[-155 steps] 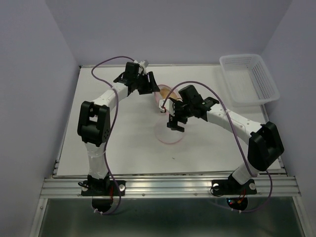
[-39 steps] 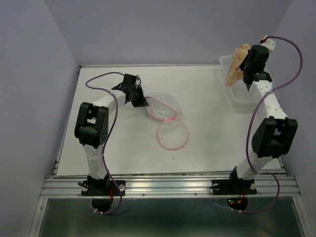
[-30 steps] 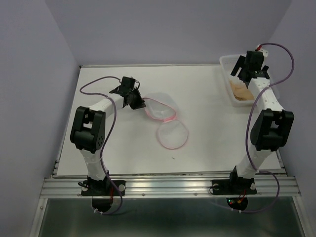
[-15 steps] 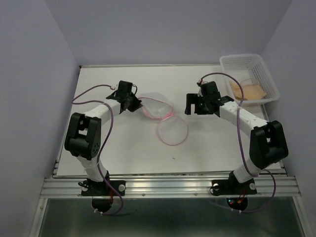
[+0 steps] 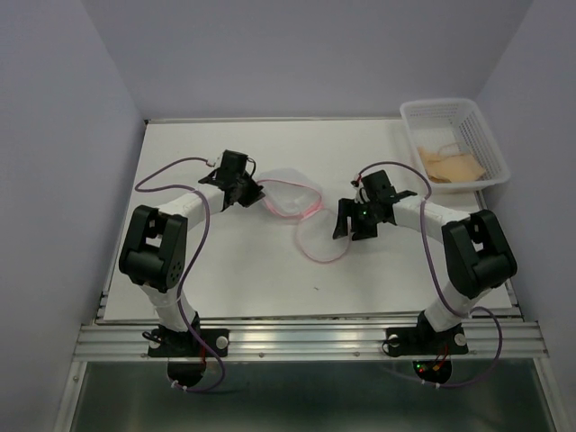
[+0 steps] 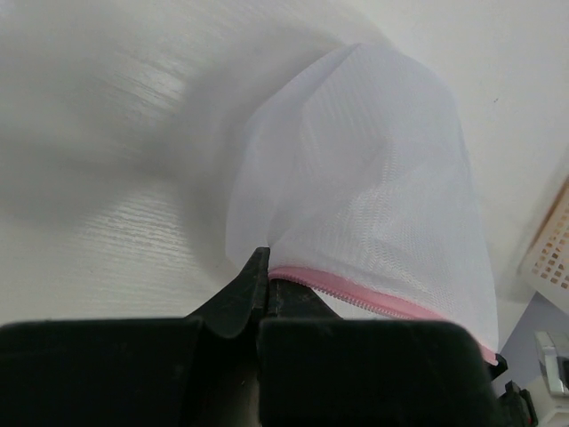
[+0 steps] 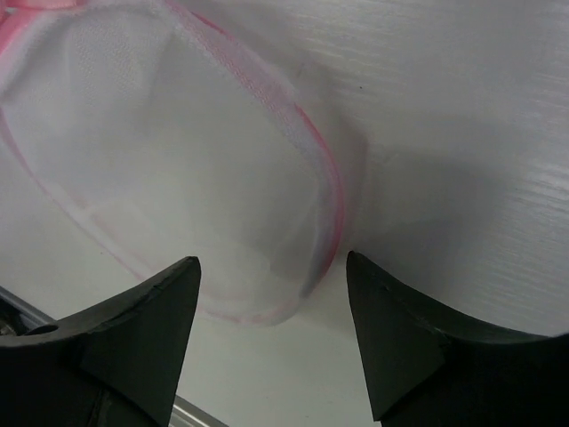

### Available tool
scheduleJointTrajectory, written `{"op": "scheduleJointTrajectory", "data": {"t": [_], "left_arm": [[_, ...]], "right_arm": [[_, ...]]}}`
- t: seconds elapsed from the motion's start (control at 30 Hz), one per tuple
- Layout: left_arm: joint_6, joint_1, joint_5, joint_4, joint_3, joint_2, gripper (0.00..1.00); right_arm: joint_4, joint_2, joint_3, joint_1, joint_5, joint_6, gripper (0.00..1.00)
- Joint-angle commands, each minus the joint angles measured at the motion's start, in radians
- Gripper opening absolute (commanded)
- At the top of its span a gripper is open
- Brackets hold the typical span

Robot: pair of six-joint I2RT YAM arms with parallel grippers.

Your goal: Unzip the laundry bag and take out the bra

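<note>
Comparing this moment with the views from about a second ago, the main change is the bra's position. My right gripper (image 5: 346, 225) held the bra (image 5: 454, 166) above the basket (image 5: 409, 121). The bra now lies inside that basket, at the far right corner of the table (image 5: 225, 270), well apart from the laundry bag (image 5: 290, 192).

My right arm has since swung back to the centre. Its jaws stand spread and empty, with the bag's unzipped pink rim loop (image 7: 324, 191) just ahead of the fingertips in the right wrist view. My left gripper (image 6: 264, 267) stays clamped on the zipper edge of the bag at its left side, holding the mesh slightly raised.

Judgement: the zipper is open and the bra is out, so both parts of the task appear complete. What comes next is to close my right gripper on the bag's flap.

Inventory, counted:
- Laundry bag: one, with pouch and flap lying open at mid-table.
- Bra: one, in the basket.
- Basket: one.
- Grippers: two, the left pinching mesh and the right empty.
</note>
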Motion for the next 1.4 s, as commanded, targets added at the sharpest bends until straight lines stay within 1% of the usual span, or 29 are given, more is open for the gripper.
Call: {"op": "scheduleJointTrajectory", "data": {"t": [0.0,0.1,0.13,0.17,0.27,0.37,0.4,0.5,0.7,0.73,0.77,0.8,0.83,0.87,0.93,0.97,1.0,1.03,1.07,1.1,1.13,1.17,1.2,1.27,1.33,1.37], "left_arm": [[-0.006,-0.012,-0.031,0.031,-0.006,-0.047,0.00],[-0.004,-0.013,-0.033,0.031,-0.004,-0.046,0.00],[-0.004,-0.013,-0.033,0.031,-0.004,-0.046,0.00],[-0.004,-0.015,-0.034,0.031,-0.004,-0.043,0.00],[0.004,-0.016,-0.033,0.029,0.002,-0.038,0.00],[0.014,-0.019,-0.036,0.024,0.007,-0.034,0.00],[0.017,-0.019,-0.036,0.024,0.011,-0.032,0.00],[0.036,-0.027,-0.034,0.026,0.021,-0.029,0.00],[0.068,-0.038,-0.054,0.026,0.008,-0.053,0.00],[0.077,-0.038,-0.091,0.034,-0.002,-0.069,0.00],[0.077,-0.039,-0.094,0.041,-0.002,-0.078,0.00],[0.085,-0.039,-0.094,0.049,-0.019,-0.089,0.00],[0.094,-0.041,-0.081,0.057,-0.028,-0.112,0.00],[0.112,-0.041,-0.074,0.088,-0.045,-0.124,0.00],[0.131,-0.044,-0.071,0.093,-0.062,-0.147,0.01],[0.154,-0.047,-0.070,0.099,-0.082,-0.174,0.06],[0.166,-0.048,-0.070,0.101,-0.096,-0.188,0.15],[0.189,-0.051,-0.070,0.110,-0.110,-0.202,0.31],[0.207,-0.058,-0.035,0.127,-0.124,-0.228,0.72],[0.241,-0.062,0.010,0.151,-0.148,-0.248,0.88],[0.260,-0.062,0.039,0.152,-0.160,-0.248,0.99],[0.278,-0.062,0.065,0.171,-0.174,-0.262,0.99],[0.292,-0.062,0.084,0.172,-0.179,-0.267,0.99],[0.307,-0.061,0.108,0.178,-0.185,-0.279,0.99],[0.313,-0.062,0.130,0.198,-0.199,-0.297,0.99],[0.310,-0.062,0.139,0.205,-0.199,-0.304,0.99]], "right_arm": [[0.044,0.027,-0.016,0.003,-0.032,0.012,0.72],[0.041,0.045,-0.027,0.003,-0.033,0.014,0.56],[0.041,0.053,-0.024,0.003,-0.042,0.014,0.37],[0.039,0.055,-0.017,0.003,-0.054,0.011,0.27],[0.033,0.035,0.012,0.003,-0.088,0.000,0.13],[0.021,-0.010,0.044,0.003,-0.148,-0.041,0.13],[0.016,-0.019,0.071,0.003,-0.207,-0.049,0.13],[-0.010,-0.027,0.118,0.003,-0.307,-0.052,0.13],[-0.080,-0.031,0.210,0.003,-0.341,0.025,0.12],[-0.108,-0.036,0.235,0.003,-0.299,0.026,0.11],[-0.122,-0.036,0.251,0.003,-0.298,0.026,0.10],[-0.142,-0.034,0.269,0.003,-0.198,0.022,0.09],[-0.196,-0.028,0.295,0.003,-0.133,0.016,0.08],[-0.220,-0.013,0.349,0.003,-0.001,0.003,0.08],[-0.269,0.005,0.403,0.003,0.135,-0.008,0.07],[-0.318,0.025,0.462,0.003,0.281,-0.009,0.07],[-0.347,0.038,0.495,0.003,0.360,-0.011,0.07],[-0.372,0.048,0.527,0.003,0.431,-0.006,0.07],[-0.396,0.055,0.553,0.003,0.485,-0.018,0.07],[-0.416,0.068,0.606,0.003,0.528,-0.032,0.07],[-0.416,0.076,0.631,0.003,0.534,-0.049,0.07],[-0.444,0.085,0.685,0.003,0.548,-0.088,0.07],[-0.459,0.094,0.685,0.003,0.573,-0.099,0.06],[-0.505,0.128,0.760,0.003,0.617,-0.142,0.06],[-0.531,0.165,0.829,0.003,0.726,-0.202,0.07],[-0.542,0.182,0.858,0.003,0.726,-0.216,0.07]]}}
